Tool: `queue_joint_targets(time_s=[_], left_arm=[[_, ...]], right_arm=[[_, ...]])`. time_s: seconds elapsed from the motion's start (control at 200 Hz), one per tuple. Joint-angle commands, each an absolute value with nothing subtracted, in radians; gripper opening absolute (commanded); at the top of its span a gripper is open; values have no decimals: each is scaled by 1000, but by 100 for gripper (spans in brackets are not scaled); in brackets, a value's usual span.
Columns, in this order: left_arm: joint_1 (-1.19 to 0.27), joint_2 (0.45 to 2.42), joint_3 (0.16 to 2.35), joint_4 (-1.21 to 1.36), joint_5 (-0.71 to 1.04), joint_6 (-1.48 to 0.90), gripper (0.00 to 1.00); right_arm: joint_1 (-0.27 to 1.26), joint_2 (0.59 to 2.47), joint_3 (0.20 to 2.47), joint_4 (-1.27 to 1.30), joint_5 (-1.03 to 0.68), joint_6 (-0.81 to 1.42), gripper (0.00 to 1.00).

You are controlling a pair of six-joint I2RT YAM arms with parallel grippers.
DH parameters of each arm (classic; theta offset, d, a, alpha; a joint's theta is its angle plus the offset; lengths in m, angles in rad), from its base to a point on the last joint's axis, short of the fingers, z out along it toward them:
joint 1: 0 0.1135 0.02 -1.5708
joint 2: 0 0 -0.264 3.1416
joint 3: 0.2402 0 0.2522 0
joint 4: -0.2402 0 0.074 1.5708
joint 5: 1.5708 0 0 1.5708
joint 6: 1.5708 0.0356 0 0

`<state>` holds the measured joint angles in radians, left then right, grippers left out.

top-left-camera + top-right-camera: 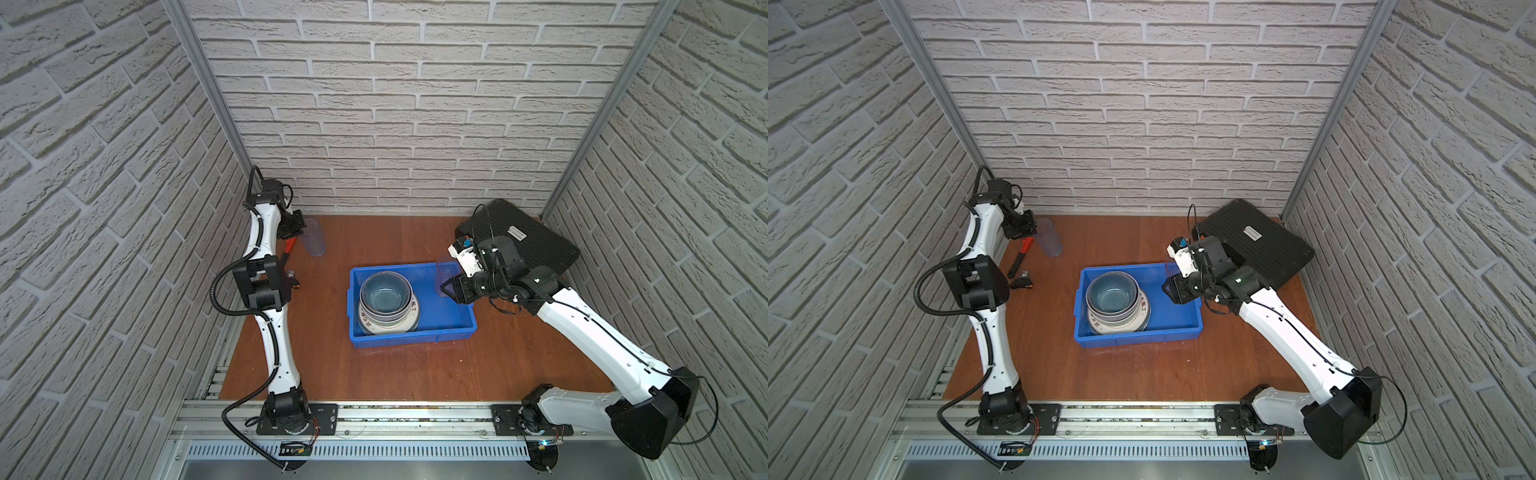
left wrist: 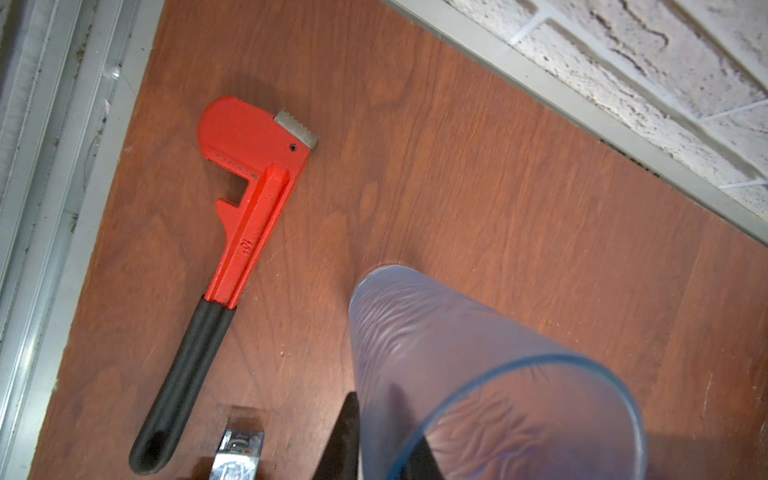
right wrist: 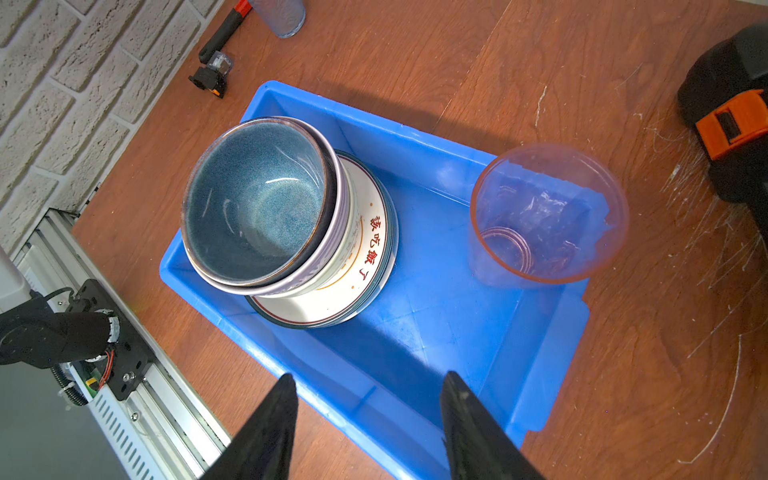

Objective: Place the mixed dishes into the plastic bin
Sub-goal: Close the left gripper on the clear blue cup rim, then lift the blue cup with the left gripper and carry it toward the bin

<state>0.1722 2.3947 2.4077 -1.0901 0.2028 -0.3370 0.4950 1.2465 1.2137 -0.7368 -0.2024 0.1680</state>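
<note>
The blue plastic bin sits mid-table. In its left half is a stack of dishes, a blue-grey bowl on top and a lettered-rim plate below. A clear tumbler stands upright in the bin's far right corner. My right gripper hovers open over the bin's right end, holding nothing. At the back left, my left gripper is shut on the rim wall of a second clear tumbler, one finger inside and one outside.
A red pipe wrench lies beside the left tumbler, near the table's left edge. A small black part lies nearer the front. The black tool case fills the back right corner.
</note>
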Motion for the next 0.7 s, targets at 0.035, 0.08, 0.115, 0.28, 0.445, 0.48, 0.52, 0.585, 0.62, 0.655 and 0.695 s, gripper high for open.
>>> queue_joint_targets(time_s=[0.035,0.08,0.115,0.28,0.445,0.48,0.52,0.585,0.62,0.655,0.695], left_arm=[[180,2365,2356,-1105,213,-325,12],[179,2357,2340,-1101,215,-325,10],[179,2351,2327,-1098,216,-325,9],[178,2307,2260,-1070,218,-325,4],[176,2249,2203,-1044,230,-334,0],[175,2234,2193,-1042,235,-335,0],[173,2217,2182,-1036,238,-337,0],[170,2185,2165,-1030,245,-337,0],[167,2166,2154,-1024,248,-337,0],[164,2143,2142,-1017,250,-337,0],[159,2115,2128,-1006,249,-339,0]], right_arm=[[508,1250,1246,-712,-194,155,57],[509,1251,1246,-712,-192,155,57],[510,1251,1247,-710,-193,156,57],[518,1246,1247,-710,-188,156,57],[526,1234,1249,-713,-173,158,57],[528,1232,1249,-713,-171,160,57],[528,1227,1249,-714,-169,160,57],[532,1222,1249,-714,-164,163,56],[535,1220,1250,-713,-160,166,56],[537,1217,1250,-713,-155,169,56],[539,1213,1252,-712,-151,172,56]])
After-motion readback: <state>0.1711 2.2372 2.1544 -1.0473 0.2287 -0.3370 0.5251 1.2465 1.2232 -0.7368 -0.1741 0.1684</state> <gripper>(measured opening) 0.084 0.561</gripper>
